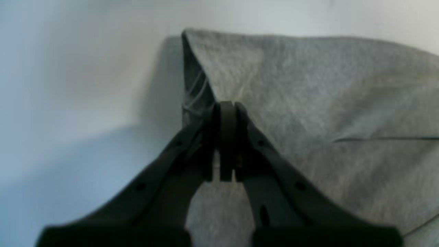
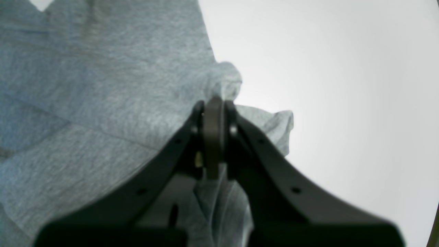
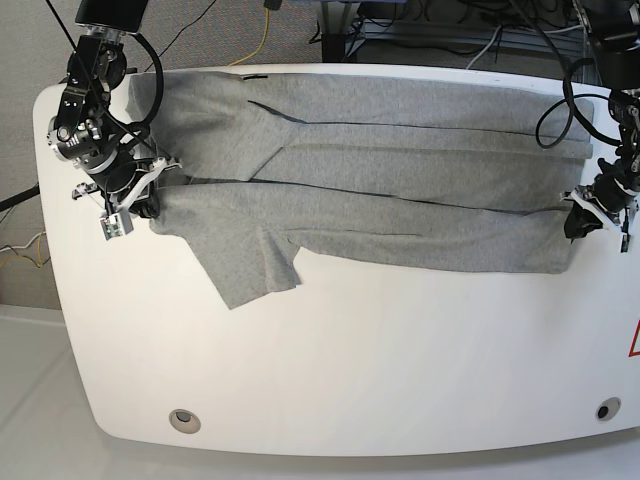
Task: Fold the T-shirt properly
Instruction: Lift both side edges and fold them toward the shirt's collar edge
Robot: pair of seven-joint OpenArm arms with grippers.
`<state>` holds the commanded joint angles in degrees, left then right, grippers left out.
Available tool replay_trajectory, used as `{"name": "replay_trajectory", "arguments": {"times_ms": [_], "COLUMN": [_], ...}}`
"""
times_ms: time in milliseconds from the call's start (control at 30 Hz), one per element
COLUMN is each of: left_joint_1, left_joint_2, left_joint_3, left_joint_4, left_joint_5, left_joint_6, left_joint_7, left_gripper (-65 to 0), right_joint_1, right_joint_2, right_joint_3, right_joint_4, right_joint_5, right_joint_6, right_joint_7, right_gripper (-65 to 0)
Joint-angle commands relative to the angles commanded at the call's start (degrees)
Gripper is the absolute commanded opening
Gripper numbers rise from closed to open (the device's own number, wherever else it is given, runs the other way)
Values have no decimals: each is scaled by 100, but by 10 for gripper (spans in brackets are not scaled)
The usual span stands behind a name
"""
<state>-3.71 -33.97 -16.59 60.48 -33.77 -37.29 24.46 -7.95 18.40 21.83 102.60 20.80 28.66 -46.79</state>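
Left hand: your jaws are together, clamped on the near corner of the T-shirt. In the wrist view the cloth rises from the pinch to a peak at upper centre, one thin edge turned under on its left. In the base view this hand sits at the right edge of the frame, at the end of the cloth's lower band.

Right hand: jaws together, clamped on a bunched wad of the same cloth, a small tuft poking past the tips toward the right of that view. In the base view it sits at the left edge, at the opposite end of the lower band.

T-shirt: spread lengthwise across the upper half of the white counter, plain grey side up, no lettering in view. A long crease runs left to right through its middle; the lower band lies between your two hands. One sleeve splays toward lower left, loose on the counter.

Step in hand, as judged: the lengthwise fold, with both ends of the near edge gripped and the carry over not yet made.

Next move calls for: lifting both ends together and level, keeping the cloth taut between them, then carrying the near edge toward the top of the base frame to meet the far edge. Mind the loose sleeve; it will likely trail and may need tucking.
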Motion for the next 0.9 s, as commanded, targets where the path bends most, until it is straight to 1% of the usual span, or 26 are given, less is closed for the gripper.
{"name": "replay_trajectory", "arguments": {"times_ms": [167,500,767,900], "left_joint_1": [69,394,753,917], "left_joint_2": [1,-9,1,2], "left_joint_3": [19,-21,-438,-581], "left_joint_4": [35,719,1565,1810], "left_joint_5": [3,36,-135,-137], "left_joint_6": [3,-21,-59,-65], "left_joint_7": [47,142,402,454], "left_gripper": [-650,-650,-650,-650], "right_joint_1": [-22,-63,-120,-154], "right_joint_2": [8,-23,-30,-33], "right_joint_3": [10,28,51,54], "right_joint_4": [-5,35,167,178], "right_joint_5": [25,52,44,60], "right_joint_6": [9,19,16,26], "right_joint_7": [-11,-107,-111,-128], "right_gripper": [-650,-650,-650,-650]}}
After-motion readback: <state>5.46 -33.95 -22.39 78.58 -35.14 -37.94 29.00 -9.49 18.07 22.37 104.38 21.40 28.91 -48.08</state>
